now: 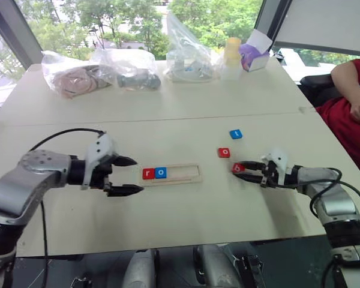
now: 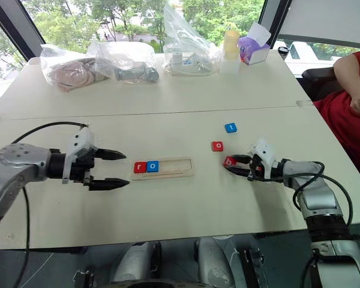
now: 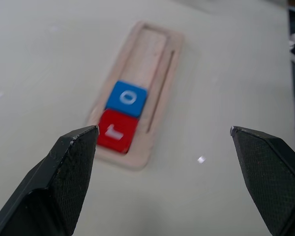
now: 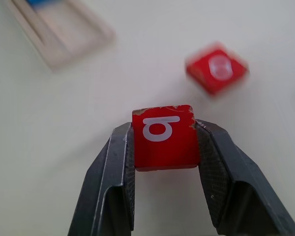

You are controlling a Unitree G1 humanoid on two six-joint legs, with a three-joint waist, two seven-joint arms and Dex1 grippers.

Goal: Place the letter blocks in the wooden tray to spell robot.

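The wooden tray (image 1: pixel 171 173) lies mid-table with a red "r" block (image 1: pixel 148 173) and a blue "o" block (image 1: pixel 161 172) in its left end. My left gripper (image 1: pixel 127 175) hovers open just left of the tray. To the tray's right, my right gripper (image 1: pixel 237 170) is shut on the red "b" block (image 4: pixel 163 136), low over the table. A red "o" block (image 1: pixel 224 152) and a blue "t" block (image 1: pixel 236 134) lie loose behind it.
Plastic bags (image 1: pixel 99 71) of items, a yellow cup (image 1: pixel 232 51) and a purple-and-white box (image 1: pixel 254 55) line the table's far side. A person in red (image 1: pixel 348 102) sits at the right edge.
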